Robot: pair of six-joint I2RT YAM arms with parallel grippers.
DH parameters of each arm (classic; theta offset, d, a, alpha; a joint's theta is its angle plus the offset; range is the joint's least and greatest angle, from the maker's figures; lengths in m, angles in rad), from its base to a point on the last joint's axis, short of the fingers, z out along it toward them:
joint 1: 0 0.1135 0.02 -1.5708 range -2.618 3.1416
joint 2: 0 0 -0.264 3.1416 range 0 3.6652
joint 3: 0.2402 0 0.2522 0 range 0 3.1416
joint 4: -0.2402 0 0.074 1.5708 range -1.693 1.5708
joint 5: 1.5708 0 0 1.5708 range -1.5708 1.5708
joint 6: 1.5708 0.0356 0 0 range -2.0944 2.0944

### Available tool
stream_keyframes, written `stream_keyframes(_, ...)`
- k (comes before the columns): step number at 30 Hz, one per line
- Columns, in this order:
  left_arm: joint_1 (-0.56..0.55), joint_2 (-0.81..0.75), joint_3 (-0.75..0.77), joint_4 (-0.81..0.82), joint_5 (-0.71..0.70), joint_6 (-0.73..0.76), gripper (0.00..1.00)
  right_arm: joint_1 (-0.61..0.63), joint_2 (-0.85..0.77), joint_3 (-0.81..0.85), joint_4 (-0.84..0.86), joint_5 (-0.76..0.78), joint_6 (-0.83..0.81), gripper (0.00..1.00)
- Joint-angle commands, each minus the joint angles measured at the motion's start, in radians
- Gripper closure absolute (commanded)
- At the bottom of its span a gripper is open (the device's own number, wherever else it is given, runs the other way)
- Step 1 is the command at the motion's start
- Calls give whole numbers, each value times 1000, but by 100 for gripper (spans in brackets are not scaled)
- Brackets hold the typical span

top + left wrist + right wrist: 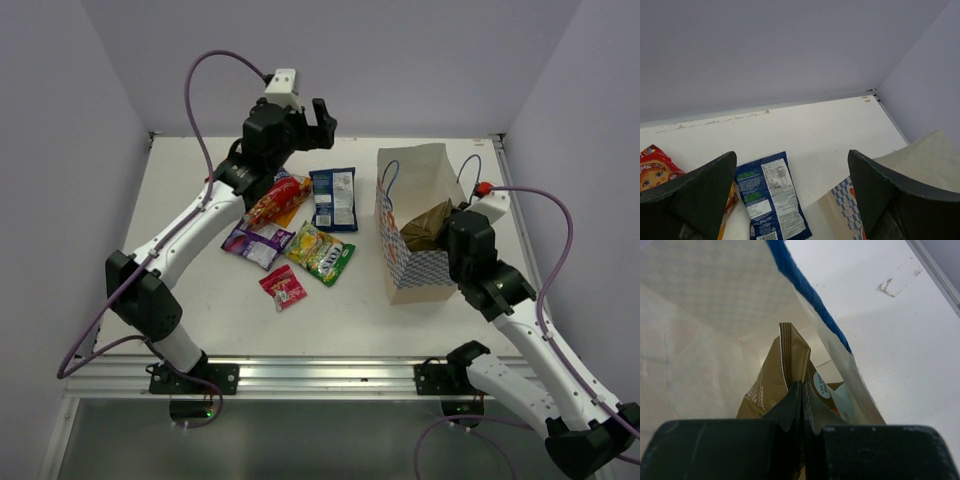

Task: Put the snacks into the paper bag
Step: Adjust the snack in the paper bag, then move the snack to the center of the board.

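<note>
"Where did your left pincer stand?"

"My left gripper hung high over the far side of the white table, its jaws spread wide and holding nothing. The loose snacks lay below it, toward my base: a red foil packet, a purple foil packet, a tiny pink-red packet, a yellow-green foil packet. The dark blue foil packet lay most nearly under the jaws, flat, with its long axis running near to far."

"And the bag?"

"The tan paper bag with blue zigzag sides stood upright, right of them all, mouth upward. My right gripper was down in that mouth, pinched on the edge of a brown foil chip bag. I judged the left arm nearer the blue packet, which would need to travel rightward."
</note>
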Motion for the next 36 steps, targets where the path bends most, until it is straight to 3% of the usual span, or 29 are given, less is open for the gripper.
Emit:
stream_keyframes(1, 72, -72, -66, -89, -30, -103, 2, -4, -23, -7, 36, 24, -10, 100)
stream_keyframes(8, 293, -112, -318, -92, 53, -261, 0, -4, -48, -27, 63, 8, -33, 100)
stream_keyframes(12, 408, -106, -441, 9, 122, -328, 0, -4, -51, -33, 77, 1, -53, 100)
stream_keyframes(23, 632, 78, -407, 74, 346, -331, 0, -5, -74, -42, 97, -18, -85, 100)
stream_keyframes(27, 677, 205, -253, 54, 487, -208, 0, -4, -74, -37, 90, -29, -91, 100)
stream_keyframes(29, 678, 253, -146, 7, 532, -67, 0, -5, -74, -33, 85, -29, -96, 100)
stream_keyframes(34, 680, 330, -114, 80, 650, 216, 0, -5, -78, -22, 73, -26, -110, 100)
stream_keyframes(36, 680, 360, -113, 86, 685, 249, 0, -5, -77, -19, 67, -26, -108, 100)
